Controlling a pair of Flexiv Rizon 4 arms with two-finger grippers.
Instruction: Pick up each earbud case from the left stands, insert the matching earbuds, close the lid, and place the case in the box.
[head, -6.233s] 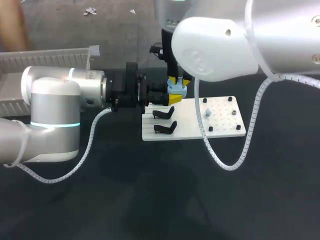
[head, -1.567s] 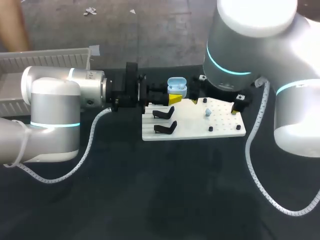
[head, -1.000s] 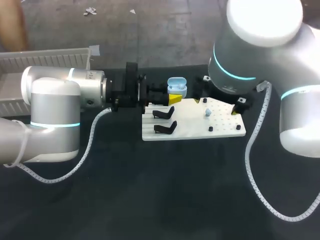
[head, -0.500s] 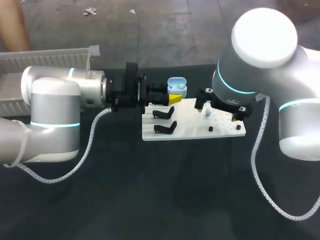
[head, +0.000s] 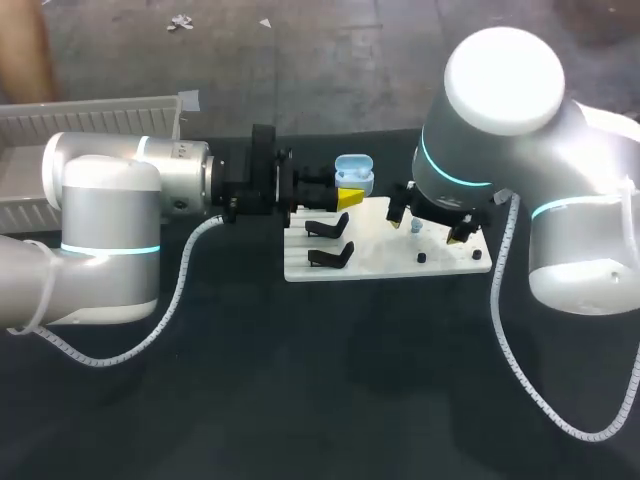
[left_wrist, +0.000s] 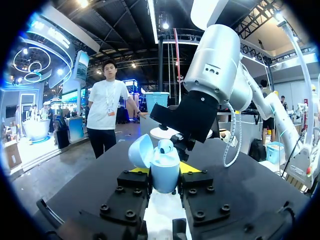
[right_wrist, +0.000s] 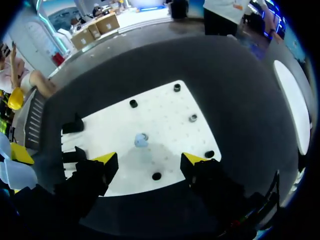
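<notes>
Left pincer (left_wrist: 165, 174) tight on open case (left_wrist: 161, 161)

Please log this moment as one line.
left gripper: shut on open case | right gripper: open, above earbud on board | earbud: not yet picked

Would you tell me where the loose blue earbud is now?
The earbud sits on the white board, right of centre in the head view, directly beneath the open right hand.

Head cam high, looking down; R wrist close above; both share board (head: 380, 258).
</notes>
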